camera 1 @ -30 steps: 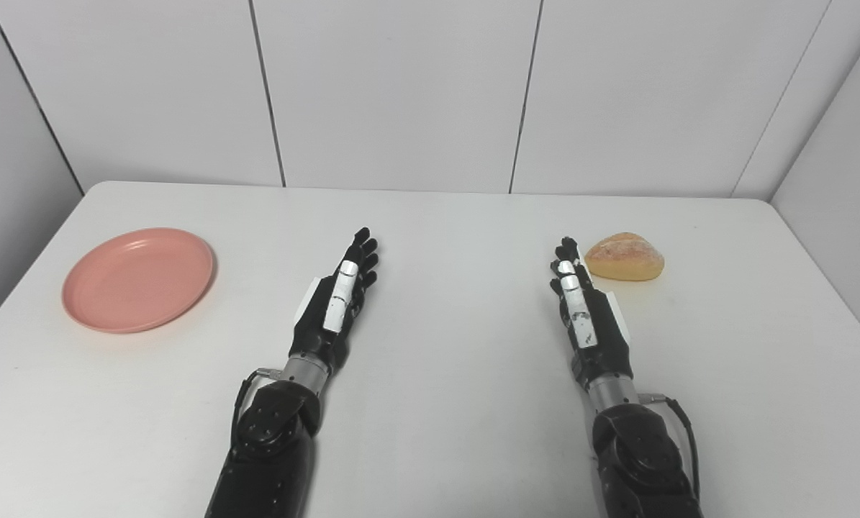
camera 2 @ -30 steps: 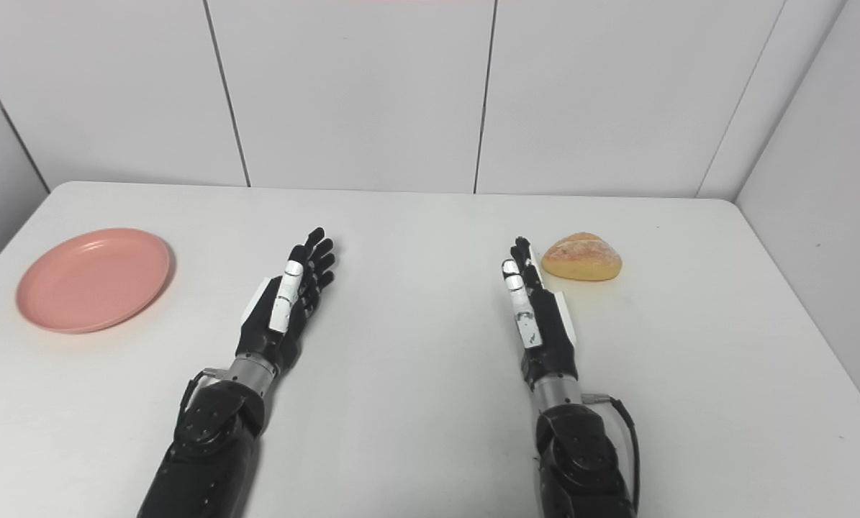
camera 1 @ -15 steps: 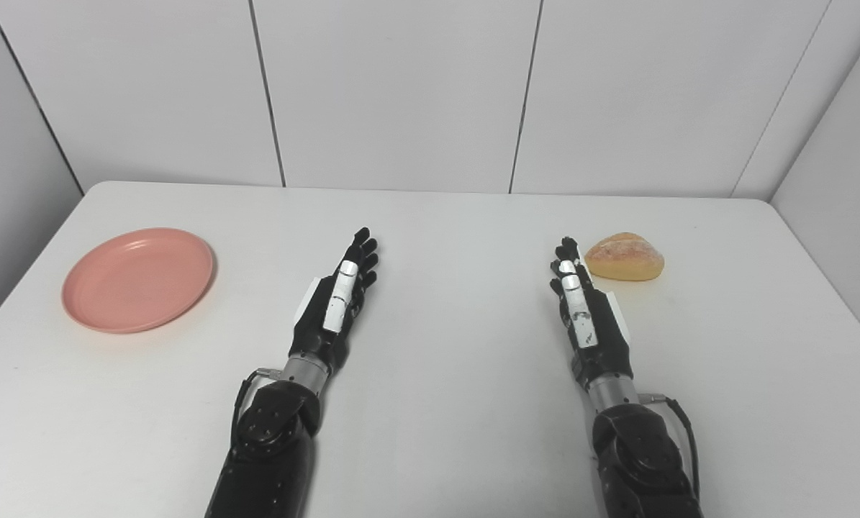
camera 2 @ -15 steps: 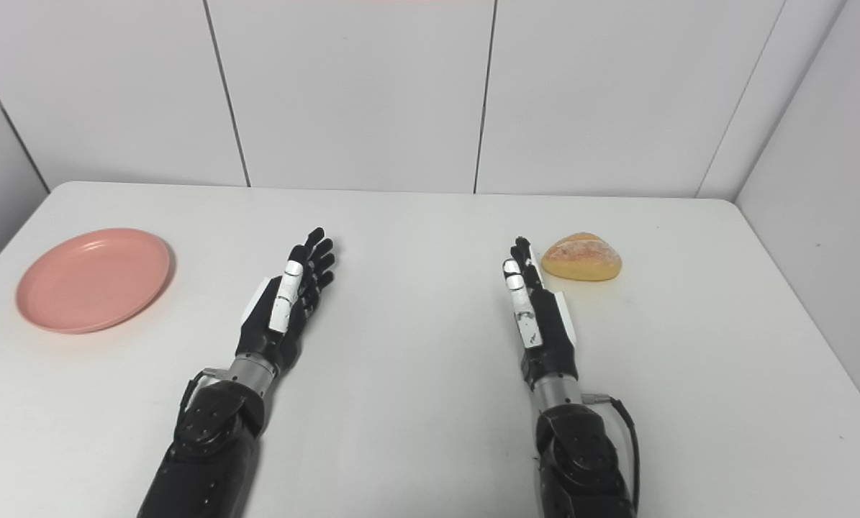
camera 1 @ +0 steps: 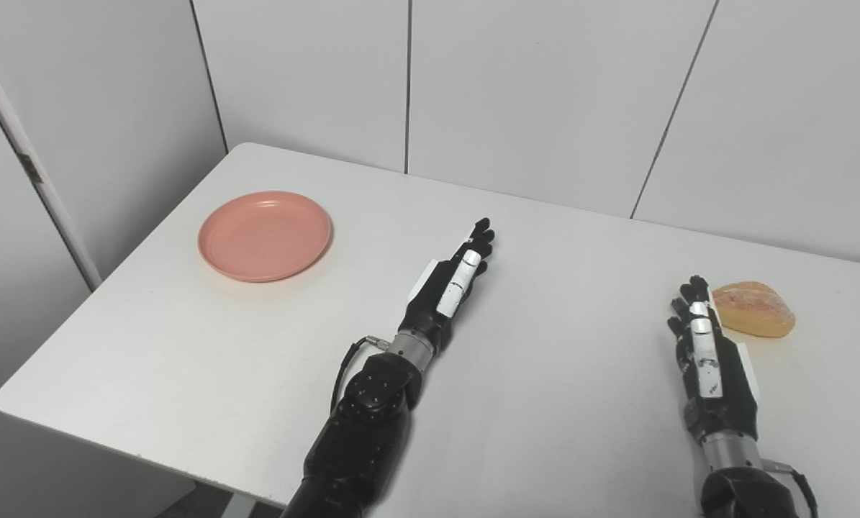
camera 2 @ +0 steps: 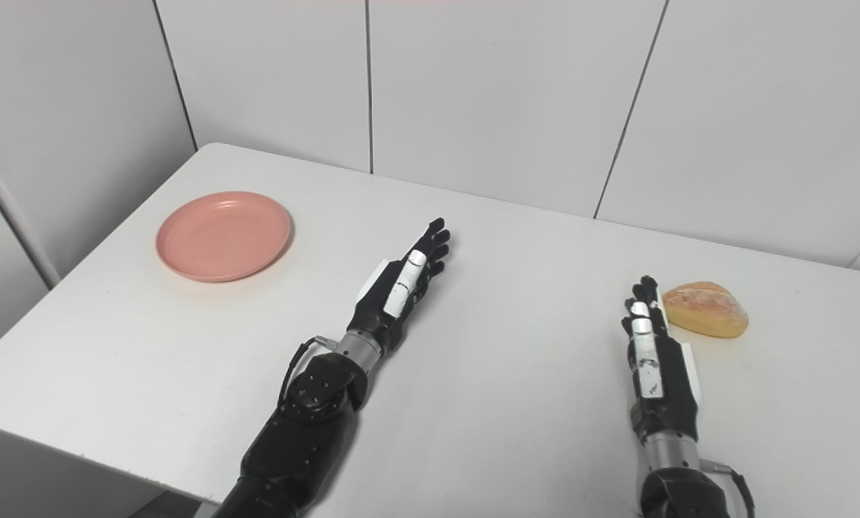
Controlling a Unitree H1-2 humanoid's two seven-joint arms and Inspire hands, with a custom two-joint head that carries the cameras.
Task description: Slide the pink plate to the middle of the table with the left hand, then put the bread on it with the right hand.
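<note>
Left eye view: both robot hands flat, fingers extended, empty.

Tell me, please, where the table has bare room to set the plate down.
The widest bare patch lies between the left hand and the right hand. The near strip in front of the pink plate is also bare. It is crowded only at the far right, where the bread sits beside the right hand.

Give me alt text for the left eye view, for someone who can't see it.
Two black robot hands rest open on a white table, holding nothing. The left hand lies mid-table, well right of a pink plate near the far left corner; the right hand lies just left of a bread roll.
</note>
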